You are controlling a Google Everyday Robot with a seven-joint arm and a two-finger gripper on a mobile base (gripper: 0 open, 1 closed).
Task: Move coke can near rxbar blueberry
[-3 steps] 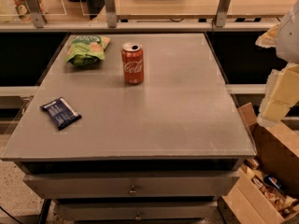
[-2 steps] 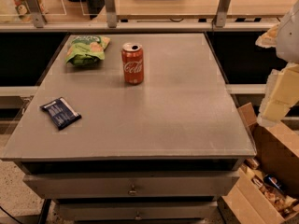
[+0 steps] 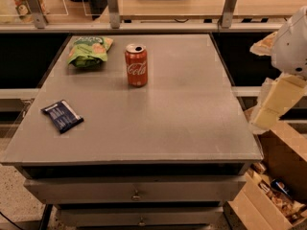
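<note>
The coke can [image 3: 136, 65], red-orange with white script and a silver top, stands upright on the grey table [image 3: 182, 114], towards the back and left of the middle. The rxbar blueberry [image 3: 62, 116], a flat dark navy wrapper, lies near the table's front left edge, well apart from the can. My gripper [image 3: 272, 103] hangs at the right edge of the view, beyond the table's right side, far from both the can and the bar. It holds nothing that I can see.
A green crinkled snack bag [image 3: 89, 50] lies at the back left, beside the can. A rail with posts [image 3: 113, 6] runs behind the table. Open cardboard boxes [image 3: 273, 195] stand on the floor at the lower right. Drawers sit below the tabletop.
</note>
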